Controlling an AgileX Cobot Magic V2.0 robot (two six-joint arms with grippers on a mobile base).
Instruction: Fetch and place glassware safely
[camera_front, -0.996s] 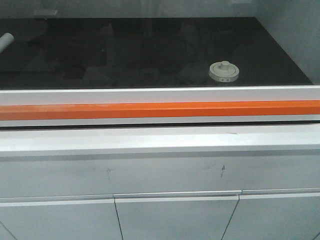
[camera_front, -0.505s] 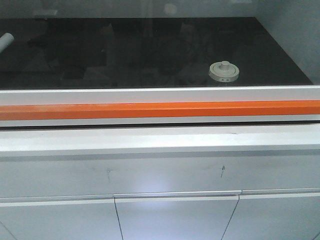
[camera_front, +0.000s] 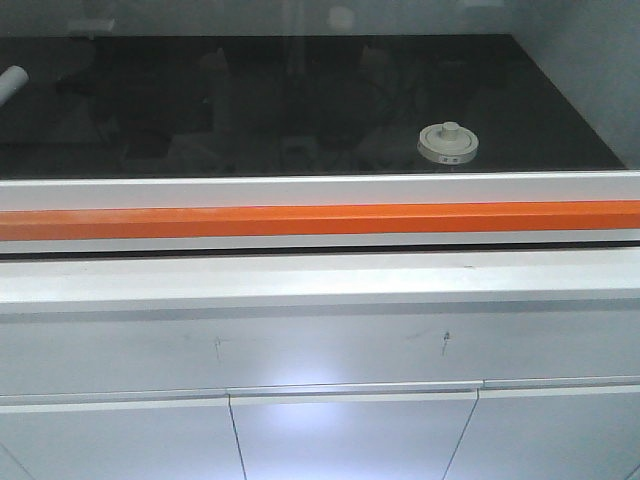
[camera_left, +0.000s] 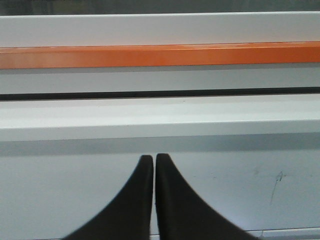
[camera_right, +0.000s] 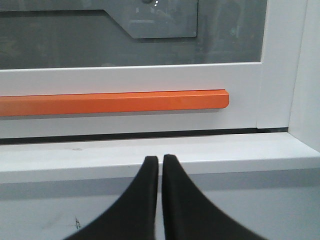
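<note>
Glassware (camera_front: 447, 143) stands right of centre on the black worktop (camera_front: 250, 110), behind the orange bar (camera_front: 320, 220); the label mark on its cream lid is too small to read. Clenched on nothing, the left gripper (camera_left: 153, 157) and right gripper (camera_right: 160, 159) face the white ledge (camera_left: 160, 117)

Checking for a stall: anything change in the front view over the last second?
Nothing visibly moved, and nothing was taken or released. Only faint reflections over the black worktop shifted and the glow on the lower front panels grew brighter. The jar sits in the same spot, and so does the white cylinder end.
</note>
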